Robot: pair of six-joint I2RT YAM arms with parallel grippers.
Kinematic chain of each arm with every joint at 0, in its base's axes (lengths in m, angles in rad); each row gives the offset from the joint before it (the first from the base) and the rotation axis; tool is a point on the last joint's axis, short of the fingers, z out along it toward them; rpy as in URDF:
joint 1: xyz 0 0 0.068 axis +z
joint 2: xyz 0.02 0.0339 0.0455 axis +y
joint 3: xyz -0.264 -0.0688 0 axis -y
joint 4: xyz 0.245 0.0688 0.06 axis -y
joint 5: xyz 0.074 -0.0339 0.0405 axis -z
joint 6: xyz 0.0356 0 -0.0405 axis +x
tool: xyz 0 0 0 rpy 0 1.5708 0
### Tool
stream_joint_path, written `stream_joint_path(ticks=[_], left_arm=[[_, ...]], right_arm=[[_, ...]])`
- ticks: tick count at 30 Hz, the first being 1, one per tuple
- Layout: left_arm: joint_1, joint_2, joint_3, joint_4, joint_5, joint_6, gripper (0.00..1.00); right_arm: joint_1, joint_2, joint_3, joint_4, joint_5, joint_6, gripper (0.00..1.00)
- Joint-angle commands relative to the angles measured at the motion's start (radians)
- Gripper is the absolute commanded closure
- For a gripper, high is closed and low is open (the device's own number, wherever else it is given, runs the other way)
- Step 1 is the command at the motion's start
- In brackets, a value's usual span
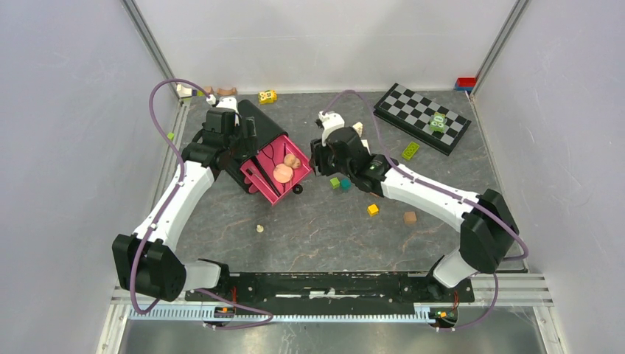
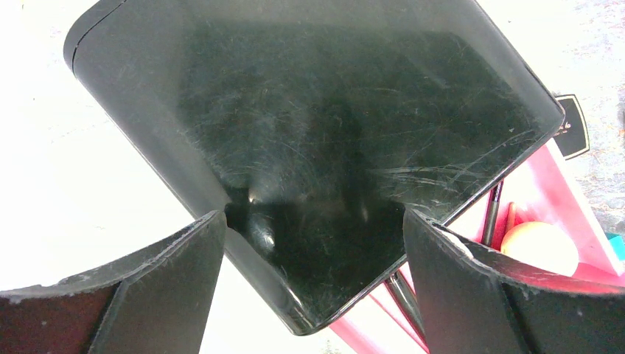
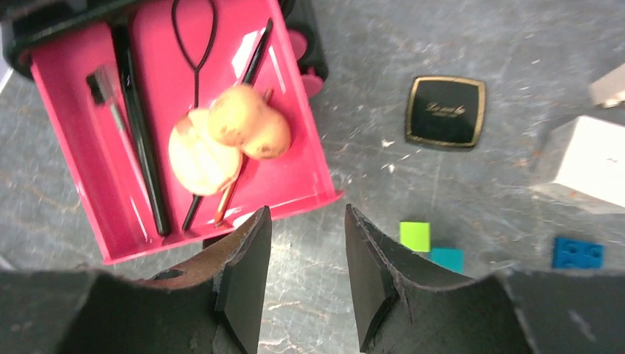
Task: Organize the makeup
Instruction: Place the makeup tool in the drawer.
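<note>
The table [image 1: 332, 221] carries a chessboard [image 1: 421, 116] at its far right corner; left of centre a pink tray [image 3: 295, 177] lies open, its black lid [image 2: 317, 147] beneath the widely spread left gripper [image 2: 313, 221]; the right gripper [image 3: 307, 221] hovers half open and empty at the tray's rim; inside lie a peach puff [image 3: 197, 161], a sponge [image 3: 247, 125] and thin black brushes [image 3: 140, 140]; a black compact [image 3: 445, 110] rests on the table beside the tray, near a white cube [image 3: 601, 158] and a green block [image 3: 415, 236].

tray [image 3: 298, 173]: hot pink
lid [image 2: 317, 140]: glossy black
compact [image 3: 445, 111]: black, gold rim
sponge [image 3: 247, 122]: peach
chessboard [image 1: 413, 110]: black-white checks
block [image 3: 415, 236]: lime green
</note>
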Motion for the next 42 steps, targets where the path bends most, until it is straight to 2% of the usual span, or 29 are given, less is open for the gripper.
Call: stream_joint_path(ticks=[1, 9, 14, 23, 27, 32, 38, 42], left_arm=[[-0.006, 0.012, -0.006, -0.020, -0.016, 0.034, 0.05], [-0.006, 0.011, -0.006, -0.020, -0.016, 0.034, 0.05], [-0.006, 0.013, -0.006, -0.020, -0.017, 0.034, 0.05], [-0.006, 0.013, -0.006, -0.020, -0.021, 0.035, 0.05], [-0.006, 0.013, -0.006, -0.020, -0.020, 0.035, 0.05], [-0.006, 0.012, -0.006, -0.020, -0.021, 0.036, 0.05], [-0.006, 0.013, -0.006, -0.020, -0.021, 0.037, 0.05], [-0.006, 0.013, -0.006, -0.020, -0.020, 0.037, 0.05]], right_arm=[[0.001, -0.012, -0.035, 0.119, -0.142, -0.003, 0.51], [0.009, 0.098, 0.145, 0.068, -0.163, -0.011, 0.41], [0.013, 0.187, 0.256, -0.006, -0.147, -0.010, 0.39], [0.019, 0.279, 0.332, -0.045, -0.134, -0.014, 0.40], [0.021, 0.288, 0.333, -0.046, -0.127, -0.020, 0.43], [0.020, 0.294, 0.331, -0.041, -0.138, -0.020, 0.52], [0.020, 0.285, 0.323, -0.025, -0.153, -0.018, 0.71], [0.020, 0.266, 0.323, -0.019, -0.152, -0.022, 0.73]])
